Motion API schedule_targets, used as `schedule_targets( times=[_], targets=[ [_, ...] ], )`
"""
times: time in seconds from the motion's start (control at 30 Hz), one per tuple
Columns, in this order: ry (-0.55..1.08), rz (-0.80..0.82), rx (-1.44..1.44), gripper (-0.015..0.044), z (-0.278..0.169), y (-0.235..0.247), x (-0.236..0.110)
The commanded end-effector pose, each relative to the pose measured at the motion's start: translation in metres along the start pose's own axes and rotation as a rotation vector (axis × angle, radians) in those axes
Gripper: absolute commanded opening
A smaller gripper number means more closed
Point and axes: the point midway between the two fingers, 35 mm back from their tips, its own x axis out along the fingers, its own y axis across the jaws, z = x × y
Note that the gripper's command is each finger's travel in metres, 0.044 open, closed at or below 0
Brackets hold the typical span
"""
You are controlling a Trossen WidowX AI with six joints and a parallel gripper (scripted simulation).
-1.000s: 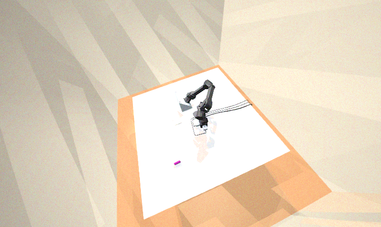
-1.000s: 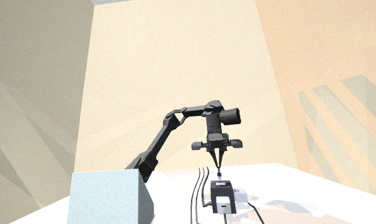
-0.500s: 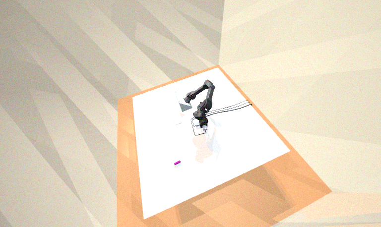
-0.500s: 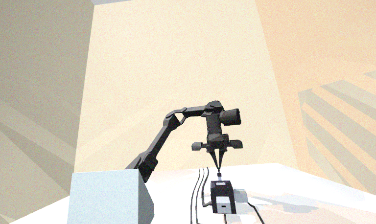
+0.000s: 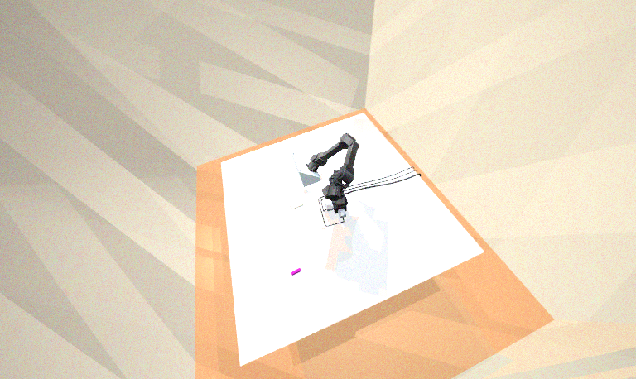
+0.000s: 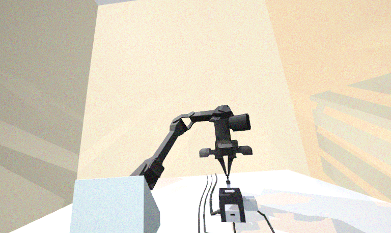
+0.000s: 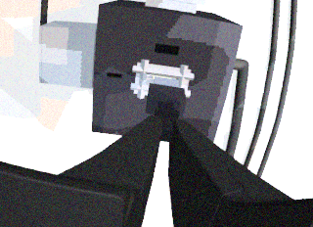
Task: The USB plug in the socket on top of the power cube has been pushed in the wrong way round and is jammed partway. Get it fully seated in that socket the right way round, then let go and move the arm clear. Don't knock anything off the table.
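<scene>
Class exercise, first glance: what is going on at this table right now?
A single dark robot arm reaches down over a black power cube on the white table. Its gripper is shut on a small USB plug, held just above the cube's top face, so the plug is not seated. A pale blue box stands nearby, and a small pink piece lies apart.

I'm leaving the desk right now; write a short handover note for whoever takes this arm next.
Gripper: shut on the USB plug, pointing straight down.
Plug: lifted out, hanging just above the power cube, over its top socket.
Done: jammed plug pulled free.
Left: confirm it is turned the right way round, push it fully in, let go, move the arm clear. Mind the cables beside the cube.
</scene>
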Motion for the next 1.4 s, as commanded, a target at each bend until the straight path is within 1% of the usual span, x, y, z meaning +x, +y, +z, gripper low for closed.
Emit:
schedule_targets(
  times=[0.0,1.37],
  targets=[
    [0.007,0.003,-0.006,0.0,-0.0004,0.0006,0.0007],
    [0.028,0.004,-0.017,0.0,-0.0022,0.0007,0.0056]
  ],
)
